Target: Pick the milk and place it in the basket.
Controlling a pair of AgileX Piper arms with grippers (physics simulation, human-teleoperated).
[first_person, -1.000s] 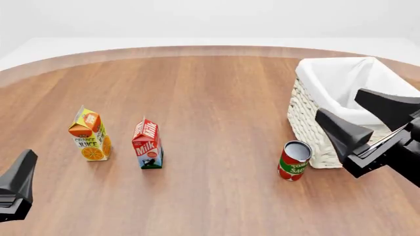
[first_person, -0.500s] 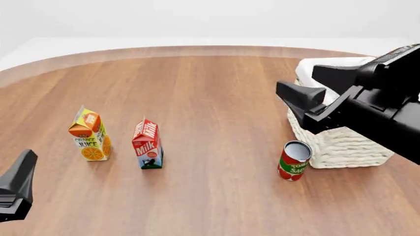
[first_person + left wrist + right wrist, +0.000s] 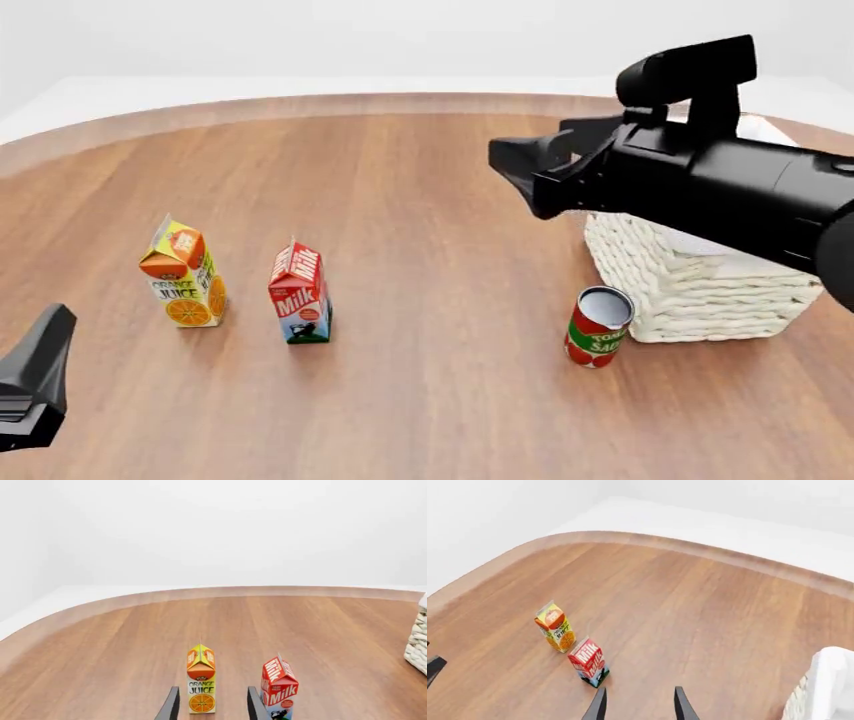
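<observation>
Right end effector [image 3: 527,172] swung leftward, fingers apart, above milk [image 3: 300,293]

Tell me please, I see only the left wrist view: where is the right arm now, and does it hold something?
Observer: The right gripper hangs above the table with its fingers apart and holds nothing. In the front view it is just left of the cream-white woven wicker basket.
Operator: Does something stand near the basket that I cannot see?
Observer: Yes. A red-and-green tomato sauce can stands upright at the basket's near left corner.
Operator: Does the right wrist camera see the milk?
Observer: Yes. The red-topped, blue-and-white milk carton stands there ahead of the fingers, well apart from them.
</observation>
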